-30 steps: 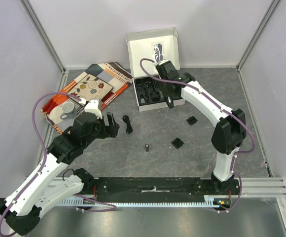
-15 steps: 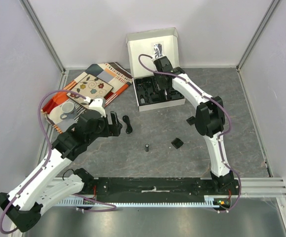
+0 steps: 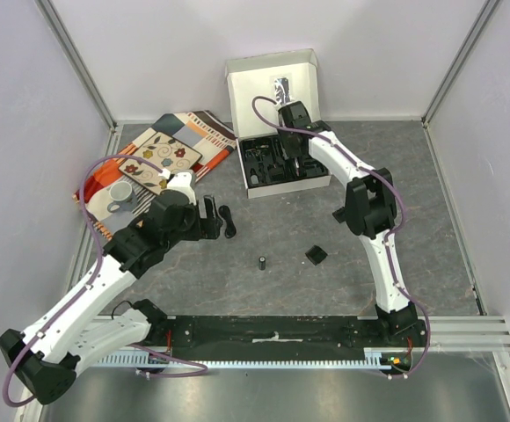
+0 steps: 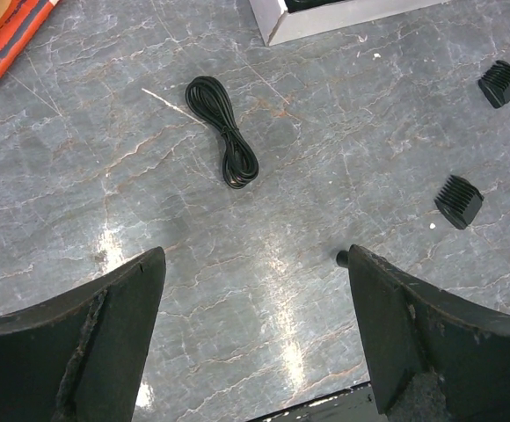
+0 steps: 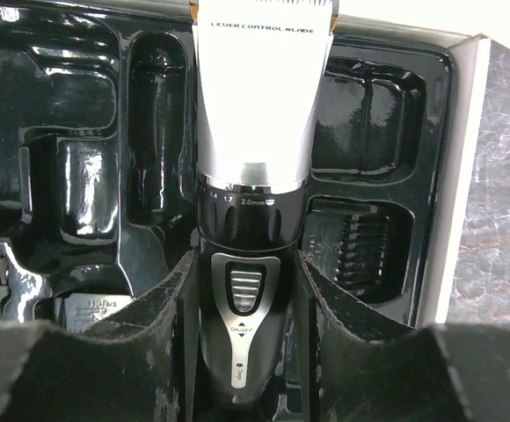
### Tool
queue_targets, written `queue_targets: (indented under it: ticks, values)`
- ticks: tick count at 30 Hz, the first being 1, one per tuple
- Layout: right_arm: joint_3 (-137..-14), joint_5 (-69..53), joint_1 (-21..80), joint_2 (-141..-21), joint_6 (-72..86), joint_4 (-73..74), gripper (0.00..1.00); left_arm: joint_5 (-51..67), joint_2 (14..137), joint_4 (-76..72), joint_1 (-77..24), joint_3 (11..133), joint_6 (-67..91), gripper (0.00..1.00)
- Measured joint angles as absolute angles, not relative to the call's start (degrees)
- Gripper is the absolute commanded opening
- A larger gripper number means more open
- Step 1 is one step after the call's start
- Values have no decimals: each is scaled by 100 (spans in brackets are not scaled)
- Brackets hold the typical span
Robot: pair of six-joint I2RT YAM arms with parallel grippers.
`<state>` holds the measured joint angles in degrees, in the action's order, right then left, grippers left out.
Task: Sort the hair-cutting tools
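My right gripper (image 5: 246, 294) is shut on the black-and-silver clipper (image 5: 253, 132) and holds it over the black moulded tray (image 5: 70, 167) of the white box (image 3: 271, 88). In the top view the right gripper (image 3: 295, 165) is inside the box. A comb attachment (image 5: 353, 248) lies in a tray slot. My left gripper (image 4: 255, 264) is open and empty well above the table, close to the coiled cord (image 4: 223, 132). In the top view the left gripper (image 3: 209, 216) is left of the cord (image 3: 228, 221). Two comb attachments (image 4: 459, 200) (image 4: 501, 83) and a tiny cylinder (image 3: 262, 262) lie loose on the table.
A white cup (image 3: 120, 192) stands on a patterned cloth (image 3: 163, 151) at the back left. The right arm's elbow (image 3: 365, 207) hangs over the far comb attachment. Grey walls close in the table on three sides.
The right arm has drawn back and lowered the clipper over the tray. The left gripper has moved right, closer to the cord.
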<state>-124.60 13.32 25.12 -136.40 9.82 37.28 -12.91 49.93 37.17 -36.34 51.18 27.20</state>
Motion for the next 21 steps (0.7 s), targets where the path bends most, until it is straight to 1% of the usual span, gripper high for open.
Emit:
queue_targets:
  ticks: [3, 6, 7, 9, 10, 12, 13, 14, 15, 18, 21]
  values:
    - [-12492, 1253, 2482, -13762, 987, 3684, 19, -1288, 5081, 3701, -3634, 5118, 2718, 90]
    - [-12503, 1194, 2473, -13856, 985, 3649, 26, -1288, 5166, 3667, -3634, 5120, 2718, 90]
    - [-12505, 1170, 2473, -13882, 985, 3642, 32, -1288, 5190, 3649, -3634, 5120, 2718, 91]
    - [-12508, 1120, 2464, -13904, 987, 3640, 39, -1288, 5231, 3625, -3634, 5122, 2718, 90]
    - [-12510, 1094, 2460, -13911, 987, 3638, 47, -1286, 5245, 3623, -3634, 5127, 2718, 90]
    - [-12510, 1035, 2451, -13922, 991, 3636, 52, -1280, 5273, 3610, -3634, 5127, 2718, 90]
    - [-12510, 1020, 2449, -13926, 998, 3634, 58, -1273, 5282, 3605, -3634, 5127, 2718, 90]
    - [-12510, 1007, 2449, -13926, 1007, 3632, 60, -1260, 5284, 3605, -3634, 5127, 2718, 90]
    - [-12510, 991, 2449, -13926, 1011, 3627, 64, -1238, 5284, 3603, -3634, 5127, 2718, 90]
    - [-12554, 941, 2451, -13924, 1004, 3557, 69, -1188, 5284, 3594, -3634, 5129, 2718, 90]
    - [-12582, 923, 2451, -13865, 1007, 3516, 71, -1175, 5275, 3588, -3634, 5133, 2718, 90]
